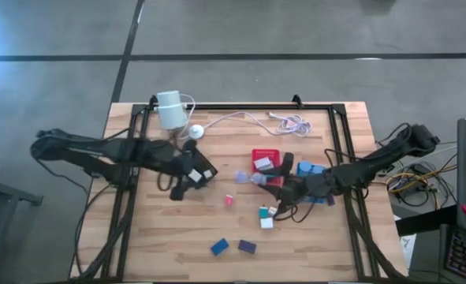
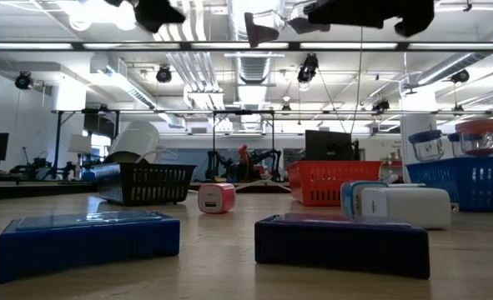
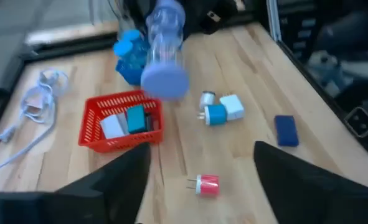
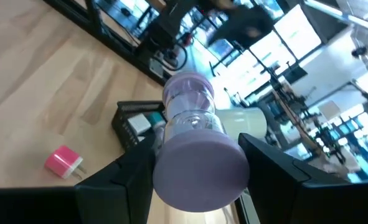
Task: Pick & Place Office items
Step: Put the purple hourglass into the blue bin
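Above the wood table (image 1: 154, 237), grips a purple-capped cylinder (image 4: 190, 118) in the right pincer (image 4: 199, 186), aloft just beside the red tray (image 3: 87, 127), long axis aimed toward the wide-spread, empty left pincer (image 3: 208, 199).

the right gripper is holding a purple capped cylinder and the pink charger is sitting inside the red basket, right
Not quite: the pink charger lies on the bare wooden table, outside the red basket, as the high view shows. The right gripper does hold the purple capped cylinder.
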Controlling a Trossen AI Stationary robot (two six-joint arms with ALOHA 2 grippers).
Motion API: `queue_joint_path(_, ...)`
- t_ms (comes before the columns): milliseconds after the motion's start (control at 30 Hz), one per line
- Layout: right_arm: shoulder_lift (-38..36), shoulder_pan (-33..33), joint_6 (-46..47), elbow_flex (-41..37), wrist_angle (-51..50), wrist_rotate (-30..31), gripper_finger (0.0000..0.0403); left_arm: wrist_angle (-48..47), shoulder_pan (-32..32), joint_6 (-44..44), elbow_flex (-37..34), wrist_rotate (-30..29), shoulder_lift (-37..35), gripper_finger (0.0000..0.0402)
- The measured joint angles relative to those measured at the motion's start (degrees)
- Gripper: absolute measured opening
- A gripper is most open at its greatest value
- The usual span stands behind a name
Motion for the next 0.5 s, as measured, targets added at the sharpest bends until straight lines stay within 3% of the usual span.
queue_joint_path(133,-2.6,1.3,5.0,2.0,-7.3,4.0,0.0196,20.2,1.7,1.3,-19.3,-0.4,-10.9,0.0205)
queue_joint_path(233,-4.3,2.7,12.2,5.8,-20.2,6.6,0.0196,32.3,3.2,1.2,-29.9,-0.5,-17.1,0.014)
queue_joint_path(400,-4.1,5.7,33.6,18.3,-52.4,7.7,0.0196,43.7,5.5,2.4,-40.9,-0.5,-24.9,0.0019)
queue_joint_path(500,-1.3,7.7,45.8,27.1,-70.0,5.7,0.0196,46.5,6.7,4.5,-44.3,-0.5,-28.4,0.0013)
